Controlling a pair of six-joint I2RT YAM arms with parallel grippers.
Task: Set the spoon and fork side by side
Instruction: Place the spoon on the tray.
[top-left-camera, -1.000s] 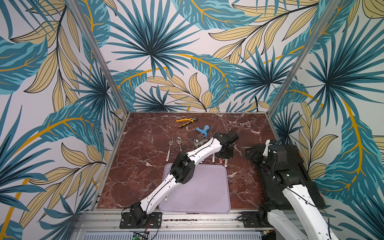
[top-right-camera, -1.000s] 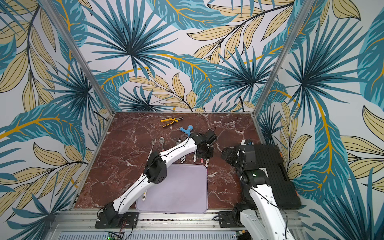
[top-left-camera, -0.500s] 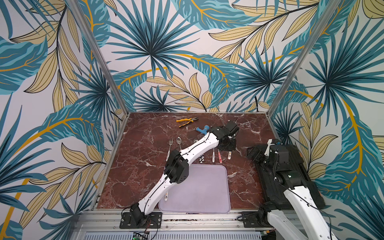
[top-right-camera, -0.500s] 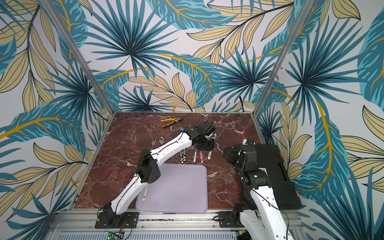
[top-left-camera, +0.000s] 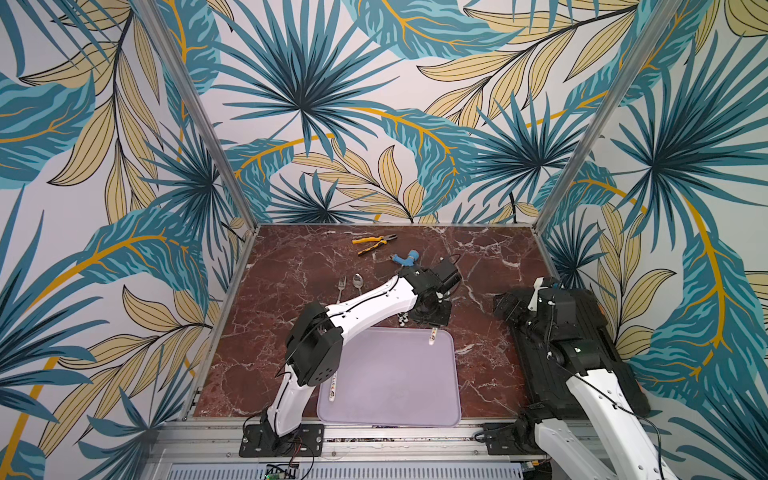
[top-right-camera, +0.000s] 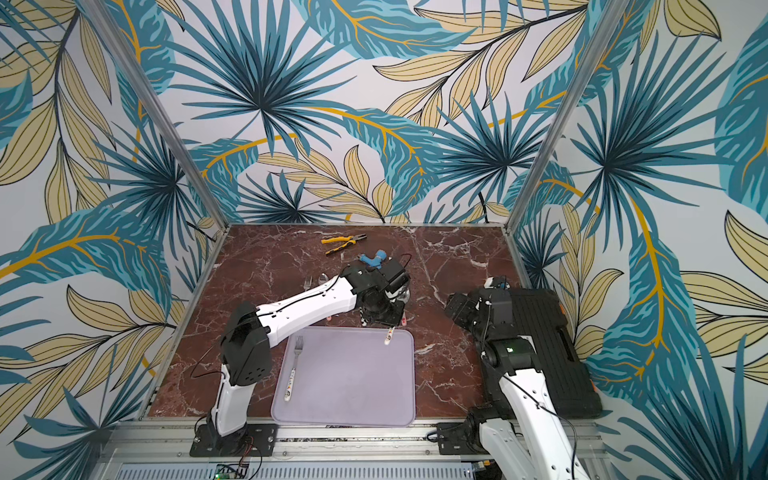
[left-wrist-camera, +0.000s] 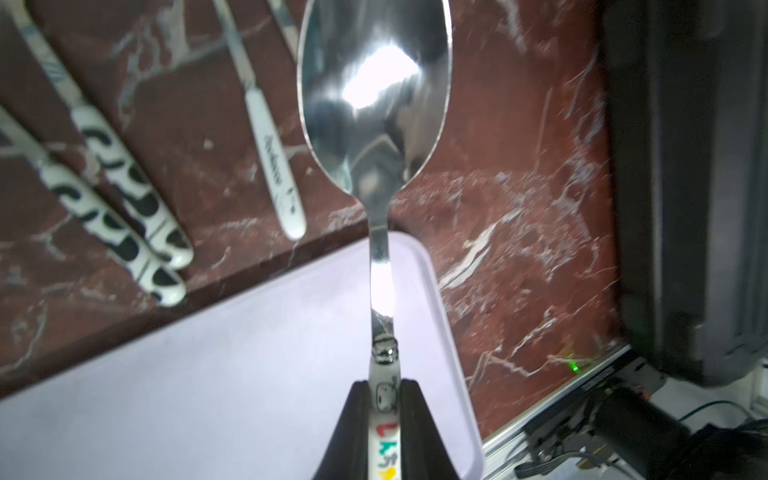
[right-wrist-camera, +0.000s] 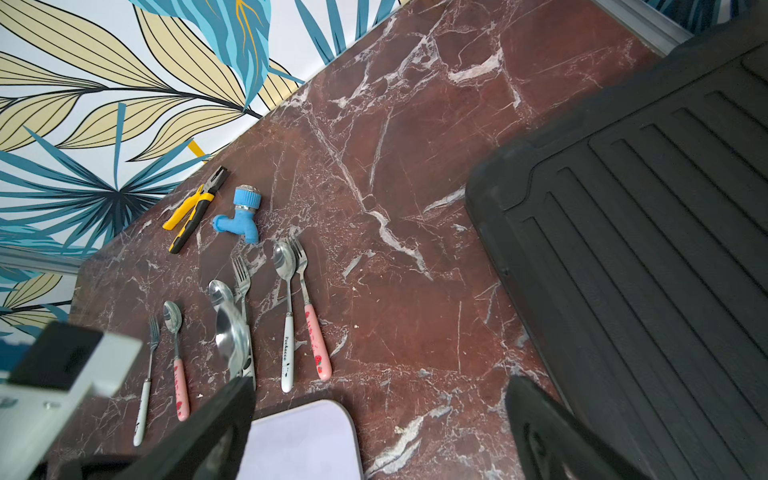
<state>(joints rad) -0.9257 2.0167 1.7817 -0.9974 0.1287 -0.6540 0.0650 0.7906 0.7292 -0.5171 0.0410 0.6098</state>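
My left fingers (left-wrist-camera: 347, 436) are clenched on the spoon's (left-wrist-camera: 374, 104) printed plastic handle, the sure hold: I'd judge it light, stiff, its steel slippery. The fork (top-right-camera: 294, 365) lies near-left on the tray (top-right-camera: 353, 374); the spoon hangs over its far right corner. My right fingers (right-wrist-camera: 548, 436) are spread, empty.

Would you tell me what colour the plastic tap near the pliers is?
The plastic tap is blue; clearest in the right wrist view.

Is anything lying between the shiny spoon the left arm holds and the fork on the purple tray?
Nothing visible does. The left gripper is shut on the steel spoon with the white printed handle, by the far corner of the lavender plastic tray. The matching fork lies along the tray's opposite side; only tray surface lies between.
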